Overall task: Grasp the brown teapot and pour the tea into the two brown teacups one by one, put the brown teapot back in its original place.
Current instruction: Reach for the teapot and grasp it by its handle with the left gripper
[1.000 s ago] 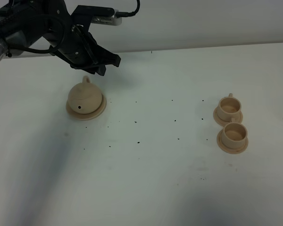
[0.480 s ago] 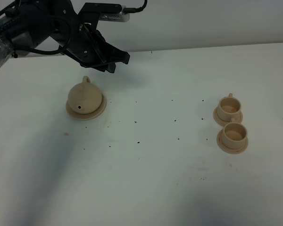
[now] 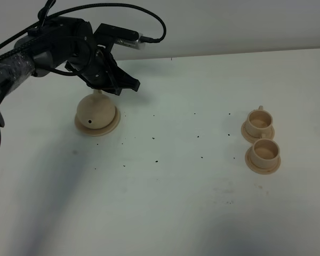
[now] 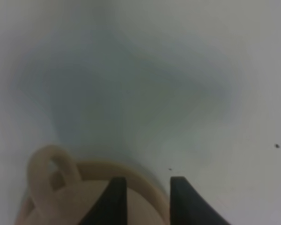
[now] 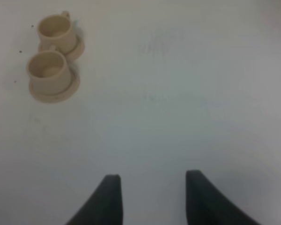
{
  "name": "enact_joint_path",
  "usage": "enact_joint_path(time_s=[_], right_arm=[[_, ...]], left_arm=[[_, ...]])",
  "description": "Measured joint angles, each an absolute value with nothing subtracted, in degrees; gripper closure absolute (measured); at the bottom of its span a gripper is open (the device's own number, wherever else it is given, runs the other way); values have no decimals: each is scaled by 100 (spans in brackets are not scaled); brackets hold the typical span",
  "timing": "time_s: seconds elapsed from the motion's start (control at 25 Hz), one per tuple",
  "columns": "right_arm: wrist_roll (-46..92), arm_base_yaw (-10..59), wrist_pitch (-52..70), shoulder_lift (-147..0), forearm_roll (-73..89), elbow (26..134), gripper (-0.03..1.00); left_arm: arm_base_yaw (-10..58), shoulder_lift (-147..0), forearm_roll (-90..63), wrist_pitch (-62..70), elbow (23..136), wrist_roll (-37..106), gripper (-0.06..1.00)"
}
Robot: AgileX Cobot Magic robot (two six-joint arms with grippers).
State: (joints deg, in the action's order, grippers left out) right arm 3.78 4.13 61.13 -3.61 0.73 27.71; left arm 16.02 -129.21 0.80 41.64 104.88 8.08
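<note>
The brown teapot sits on its wide saucer toward the counter's far left corner, with its loop handle facing the far edge. The left fingers hang just above the handle side, partly spread, gripping nothing. The two brown teacups, each on a small saucer, stand together near the right edge, well apart from the teapot. The right fingers are spread above the counter and hold nothing.
</note>
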Motion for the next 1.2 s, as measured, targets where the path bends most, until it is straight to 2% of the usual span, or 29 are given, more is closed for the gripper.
enact_joint_path(time_s=[0.36,1.2], right_arm=[[373,413,6114,-361,73,2771,64],[373,413,6114,-361,73,2771,64]], left_arm=[[1270,-12982,119,3696,10490,808,70],[1207,-13180,-165,3271,10490,831,70]])
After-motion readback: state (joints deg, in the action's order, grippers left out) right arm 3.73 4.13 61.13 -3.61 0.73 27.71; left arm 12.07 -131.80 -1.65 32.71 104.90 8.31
